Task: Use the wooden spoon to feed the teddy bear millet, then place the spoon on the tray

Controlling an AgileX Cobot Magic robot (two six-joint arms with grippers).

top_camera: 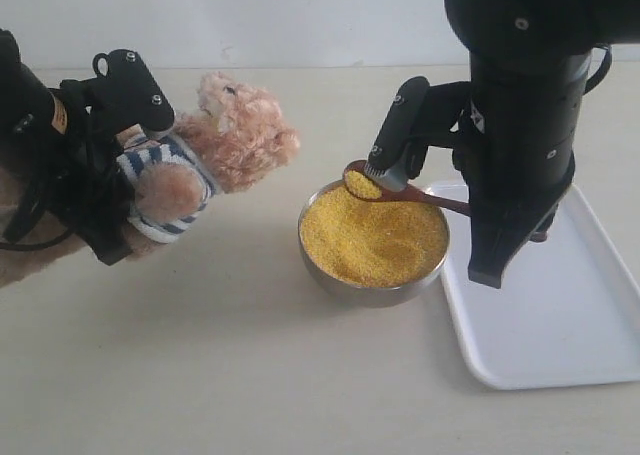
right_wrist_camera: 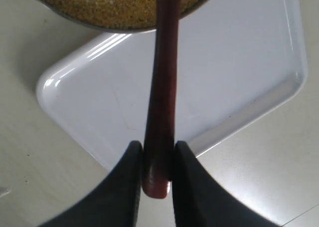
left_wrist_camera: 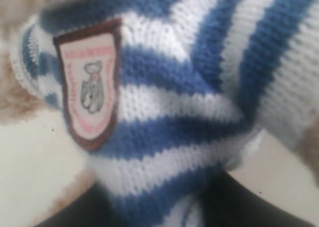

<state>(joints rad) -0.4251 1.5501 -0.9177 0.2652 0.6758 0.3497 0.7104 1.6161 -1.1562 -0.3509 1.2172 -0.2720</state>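
Note:
The teddy bear leans toward the bowl, and my left gripper is shut on its striped torso. In the left wrist view the striped shirt and its badge fill the picture, with my left gripper dark at the edge. My right gripper is shut on the handle end of the wooden spoon. The spoon's bowl carries millet and hovers over the far-left rim of the steel bowl of millet. In the right wrist view my right gripper clamps the wooden spoon above the tray, with the millet beyond.
The steel bowl stands mid-table between the bear and the white tray, whose left rim almost touches it. The right arm's black body hangs over the tray's far end. Bare beige tabletop stretches along the front.

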